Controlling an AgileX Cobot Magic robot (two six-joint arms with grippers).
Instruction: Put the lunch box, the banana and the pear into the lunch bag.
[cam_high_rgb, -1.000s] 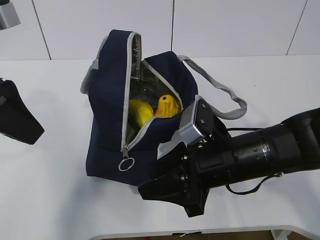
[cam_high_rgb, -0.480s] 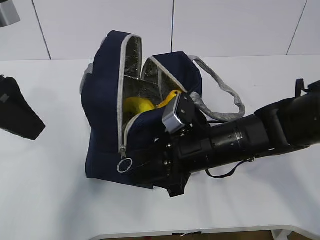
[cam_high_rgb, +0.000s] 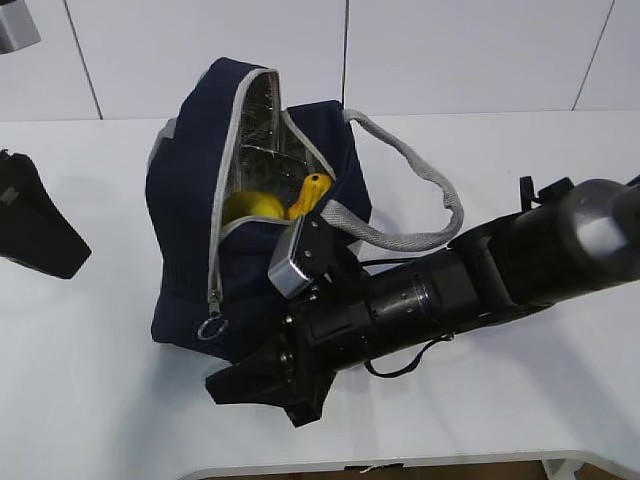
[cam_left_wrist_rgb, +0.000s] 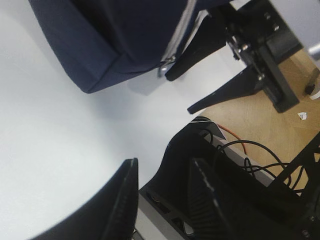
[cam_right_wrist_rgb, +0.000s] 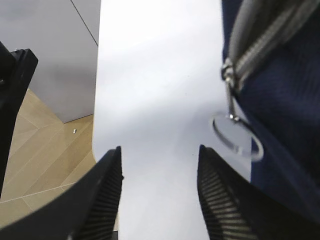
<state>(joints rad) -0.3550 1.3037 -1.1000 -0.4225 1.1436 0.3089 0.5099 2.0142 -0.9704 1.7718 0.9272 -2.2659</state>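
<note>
The lunch bag (cam_high_rgb: 190, 230) was navy blue, with a grey zipper (cam_high_rgb: 222, 200) and a silver quilted foil lining (cam_high_rgb: 262, 130). Its webbing handle (cam_high_rgb: 415, 190) was grey with a woven fleck. In the opening the banana (cam_high_rgb: 248, 206) showed yellow and the pear (cam_high_rgb: 312, 192) yellow-orange. The bench (cam_high_rgb: 90, 380) was plain white. The right hand (cam_high_rgb: 262, 385) was black, with ribbed finger pads (cam_right_wrist_rgb: 107, 195); its wrist camera housing (cam_high_rgb: 295, 262) was silver-grey. At the right of the left wrist view, the floor (cam_left_wrist_rgb: 260, 120) was tan wood.

The lunch bag (cam_high_rgb: 250, 200) stands unzipped on the table (cam_high_rgb: 90, 400). Banana (cam_high_rgb: 250, 207) and pear (cam_high_rgb: 310, 192) lie inside. The right gripper (cam_high_rgb: 245, 385) sits at its 6 o'clock, jaws apart.
</note>
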